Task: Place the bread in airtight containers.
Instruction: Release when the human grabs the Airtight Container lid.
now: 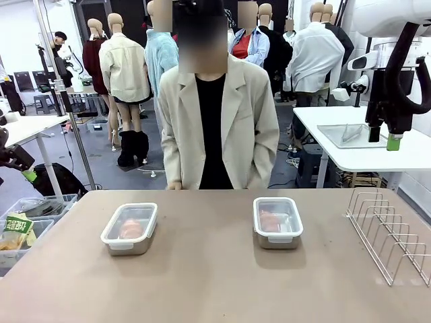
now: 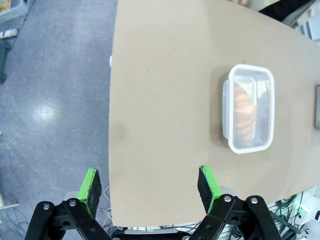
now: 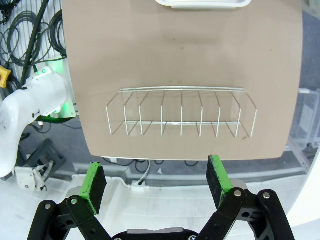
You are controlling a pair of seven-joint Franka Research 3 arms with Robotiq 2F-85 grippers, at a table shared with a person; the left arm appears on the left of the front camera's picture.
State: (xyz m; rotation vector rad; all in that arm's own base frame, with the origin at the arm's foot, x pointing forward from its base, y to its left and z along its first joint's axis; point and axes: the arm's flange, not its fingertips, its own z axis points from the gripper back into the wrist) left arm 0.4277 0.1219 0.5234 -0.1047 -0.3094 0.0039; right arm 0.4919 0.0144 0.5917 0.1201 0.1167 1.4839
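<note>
Two lidded airtight containers sit on the tan bench (image 1: 215,269), well apart from each other, both nearer the person's side than the robot's. The left container (image 1: 130,228) is a small steel pan with rounded corners under a clear snap-on lid, and a golden-brown roll (image 1: 130,229) lies inside it; in the left wrist view the same container (image 2: 249,115) appears out on the bench top with its ridged bread (image 2: 243,117) visible through the lid. The right container (image 1: 277,222) likewise has its lid on and holds a piece of bread (image 1: 271,221); its near edge (image 3: 202,3) shows at the top of the right wrist view. A wire rack (image 1: 390,232) stands at the bench's right edge, apart from both containers, and it lies between the right container and the right gripper (image 3: 157,181) in that arm's wrist view. The right gripper's jaws are spread wide, holding nothing, above the bench's edge. The left gripper (image 2: 148,186) hovers at the bench's near edge, its jaws also spread wide and empty. A person (image 1: 219,121) in a light jacket stands at the far side of the bench, hands down behind its edge.
</note>
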